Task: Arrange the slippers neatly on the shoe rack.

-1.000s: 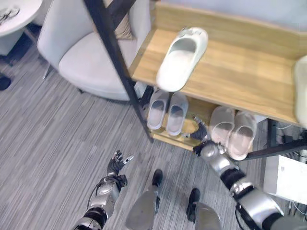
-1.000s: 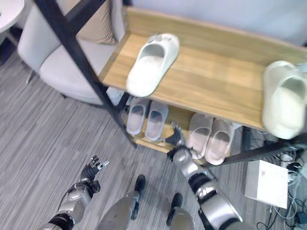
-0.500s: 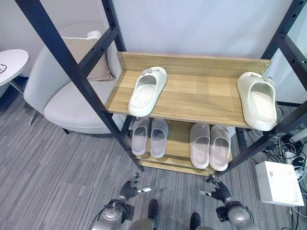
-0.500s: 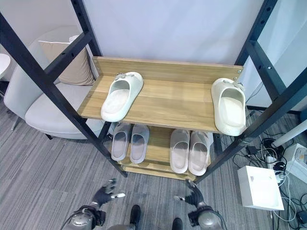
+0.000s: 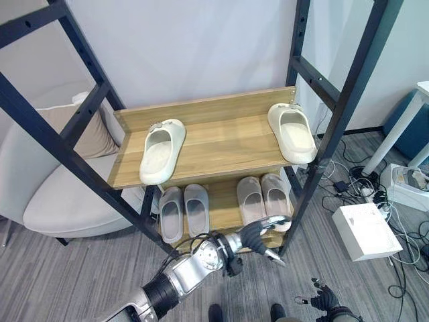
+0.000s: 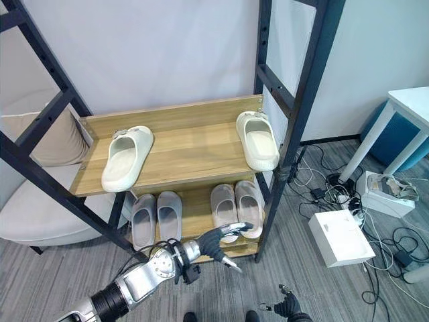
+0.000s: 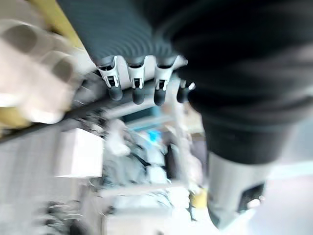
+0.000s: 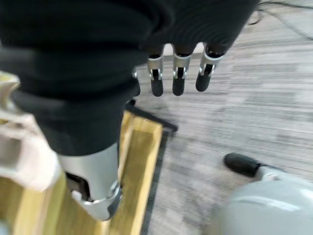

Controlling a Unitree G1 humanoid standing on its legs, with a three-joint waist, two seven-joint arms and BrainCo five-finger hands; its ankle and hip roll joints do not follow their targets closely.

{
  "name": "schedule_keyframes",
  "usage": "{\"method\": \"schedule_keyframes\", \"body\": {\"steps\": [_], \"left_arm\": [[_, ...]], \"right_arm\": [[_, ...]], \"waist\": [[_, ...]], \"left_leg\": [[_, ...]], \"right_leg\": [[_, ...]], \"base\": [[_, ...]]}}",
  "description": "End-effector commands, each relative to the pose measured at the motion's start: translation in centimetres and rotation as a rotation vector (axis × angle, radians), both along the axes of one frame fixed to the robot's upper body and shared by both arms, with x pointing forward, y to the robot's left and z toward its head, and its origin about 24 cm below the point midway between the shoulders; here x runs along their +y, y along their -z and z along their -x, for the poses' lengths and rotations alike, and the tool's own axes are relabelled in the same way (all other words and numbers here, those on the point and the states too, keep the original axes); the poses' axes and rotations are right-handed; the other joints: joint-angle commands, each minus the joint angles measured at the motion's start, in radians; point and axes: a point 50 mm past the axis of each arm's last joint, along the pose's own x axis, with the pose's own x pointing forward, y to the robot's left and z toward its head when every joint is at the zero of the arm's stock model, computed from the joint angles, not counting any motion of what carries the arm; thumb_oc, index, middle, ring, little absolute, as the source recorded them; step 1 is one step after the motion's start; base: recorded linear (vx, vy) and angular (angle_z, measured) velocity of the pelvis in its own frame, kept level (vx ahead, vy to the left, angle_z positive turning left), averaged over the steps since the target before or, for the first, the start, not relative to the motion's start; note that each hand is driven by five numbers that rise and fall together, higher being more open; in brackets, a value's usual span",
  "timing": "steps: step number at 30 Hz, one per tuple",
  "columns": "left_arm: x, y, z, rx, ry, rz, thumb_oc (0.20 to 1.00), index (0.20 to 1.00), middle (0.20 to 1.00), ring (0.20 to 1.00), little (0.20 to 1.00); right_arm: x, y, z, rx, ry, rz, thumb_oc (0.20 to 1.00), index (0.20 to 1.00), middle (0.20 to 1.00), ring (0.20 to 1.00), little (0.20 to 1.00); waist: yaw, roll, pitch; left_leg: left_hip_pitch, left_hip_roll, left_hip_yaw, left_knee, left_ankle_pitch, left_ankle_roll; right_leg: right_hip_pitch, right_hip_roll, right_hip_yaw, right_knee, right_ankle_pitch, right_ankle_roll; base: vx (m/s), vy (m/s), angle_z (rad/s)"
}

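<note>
On the shoe rack's upper shelf (image 5: 221,144) lie 2 cream slippers, well apart: left slipper (image 5: 161,150) angled, heel at the front edge; right slipper (image 5: 292,131) near the right-hand post, toe toward the back board. A split pair, so not yet neat; likely what remains to arrange. Lower shelf (image 5: 223,213) carries 2 grey pairs, each side by side and touching, heels outward: left grey pair (image 5: 182,211), right grey pair (image 5: 263,198). These look already set. Left hand (image 5: 260,235) reaches across in front of the lower shelf's right end, fingers (image 7: 134,87) extended and relaxed, holding nothing, just before the right grey pair; contact not clear. Right hand (image 5: 324,298) hangs low over the carpet, fingers loose, empty. Armchair (image 5: 60,201) stands just beside the rack; white box (image 5: 365,230) on the floor.
</note>
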Motion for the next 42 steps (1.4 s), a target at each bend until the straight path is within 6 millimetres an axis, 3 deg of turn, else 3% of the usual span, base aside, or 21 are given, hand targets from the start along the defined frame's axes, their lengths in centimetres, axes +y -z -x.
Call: {"method": "schedule_keyframes", "body": {"steps": [1,2,4,5,7,12,13,14,20,28,35,42], "left_arm": [[-0.2,-6.2,-0.9,-0.107,0.096,0.201,1.0,1.0,1.0,1.0,1.0],[-0.2,-8.0,-0.7,-0.114,0.122,0.281,1.0,1.0,1.0,1.0,1.0],[0.1,-8.8,-0.6,-0.119,0.123,0.32,1.0,1.0,1.0,1.0,1.0],[1.1,-11.9,-0.5,-0.192,0.102,0.447,1.0,1.0,1.0,1.0,1.0],[2.0,-14.2,-0.8,-0.267,0.052,0.551,1.0,1.0,1.0,1.0,1.0],[4.7,-17.5,-2.2,-0.501,-0.184,0.634,1.0,1.0,1.0,1.0,1.0],[5.6,-18.0,-3.3,-0.567,-0.265,0.607,1.0,1.0,1.0,1.0,1.0],[6.1,-18.5,-3.2,-0.595,-0.288,0.62,1.0,1.0,1.0,1.0,1.0],[10.4,-18.7,-7.5,-0.842,-0.687,0.365,1.0,1.0,1.0,1.0,1.0],[17.9,-19.4,-10.0,-1.239,-1.06,-0.18,1.0,1.0,1.0,1.0,1.0],[22.8,-19.0,-10.2,-1.309,-1.231,-0.448,1.0,1.0,1.0,1.0,1.0],[25.3,-17.5,-9.7,-1.246,-1.281,-0.553,1.0,1.0,1.0,1.0,1.0]], "right_arm": [[0.4,-1.6,-3.0,-0.126,-0.037,-0.025,1.0,1.0,1.0,1.0,1.0],[0.5,-1.6,-2.9,-0.125,-0.042,-0.028,1.0,1.0,1.0,1.0,1.0],[0.6,-1.6,-2.8,-0.122,-0.047,-0.029,1.0,1.0,1.0,1.0,1.0],[0.8,-1.5,-2.4,-0.116,-0.053,-0.037,1.0,1.0,1.0,1.0,1.0],[1.1,-1.4,-2.2,-0.111,-0.053,-0.044,1.0,1.0,1.0,1.0,1.0],[1.1,-1.3,-2.0,-0.119,-0.036,-0.054,1.0,1.0,1.0,1.0,1.0],[1.1,-0.5,-0.2,-0.062,-0.025,-0.096,1.0,1.0,1.0,1.0,1.0],[1.0,-1.4,-1.4,-0.115,-0.046,-0.08,1.0,1.0,1.0,1.0,1.0],[0.8,-1.5,-0.9,-0.116,-0.03,-0.101,1.0,1.0,1.0,1.0,1.0],[1.1,-1.2,0.5,-0.102,-0.037,-0.133,1.0,1.0,1.0,1.0,1.0],[1.0,-1.5,0.7,-0.113,-0.063,-0.121,1.0,1.0,1.0,1.0,1.0],[1.4,-1.3,0.5,-0.107,-0.066,-0.119,1.0,1.0,1.0,1.0,1.0]], "waist": [[0.002,-0.037,0.053],[0.002,-0.037,0.05],[0.002,-0.037,0.05],[0.008,-0.039,0.047],[0.017,-0.041,0.043],[0.027,-0.045,0.037],[0.02,-0.044,0.036],[0.018,-0.046,0.036],[0.007,-0.042,0.029],[-0.003,-0.037,0.024],[-0.002,-0.038,0.023],[0.009,-0.036,0.025]], "left_leg": [[0.079,0.032,0.011,0.0,-0.069,-0.038],[0.08,0.033,0.01,0.0,-0.067,-0.039],[0.081,0.033,0.008,0.0,-0.067,-0.04],[0.08,0.033,0.004,0.0,-0.065,-0.042],[0.079,0.033,0.0,0.0,-0.062,-0.043],[0.083,0.034,-0.002,0.0,-0.062,-0.044],[0.084,0.035,0.002,0.0,-0.062,-0.046],[0.084,0.036,0.004,0.0,-0.062,-0.046],[0.086,0.038,0.018,0.0,-0.065,-0.049],[0.094,0.04,0.033,0.0,-0.072,-0.052],[0.097,0.042,0.038,0.0,-0.075,-0.056],[0.096,0.042,0.035,0.0,-0.076,-0.055]], "right_leg": [[0.031,-0.03,-0.017,0.001,-0.056,0.045],[0.034,-0.029,-0.019,0.001,-0.057,0.044],[0.036,-0.029,-0.023,0.001,-0.058,0.043],[0.04,-0.029,-0.03,0.001,-0.06,0.043],[0.043,-0.029,-0.035,0.001,-0.06,0.042],[0.052,-0.027,-0.039,0.001,-0.064,0.039],[0.051,-0.026,-0.036,0.001,-0.062,0.04],[0.05,-0.026,-0.034,0.001,-0.061,0.039],[0.044,-0.023,-0.024,0.001,-0.056,0.041],[0.039,-0.018,-0.009,0.001,-0.055,0.044],[0.038,-0.016,-0.006,0.001,-0.056,0.045],[0.037,-0.016,-0.009,0.001,-0.058,0.044]], "base": [[0.0,0.0,0.0],[0.0,0.0,0.0],[0.0,-0.016,0.01],[-0.01,-0.032,0.02],[0.0,-0.032,0.04],[0.0,-0.014,0.04],[0.0,0.0,0.0],[0.0,0.002,0.04],[0.0,-0.002,-0.03],[0.02,0.002,-0.07],[0.0,0.0,-0.02],[0.0,0.0,0.0]]}}
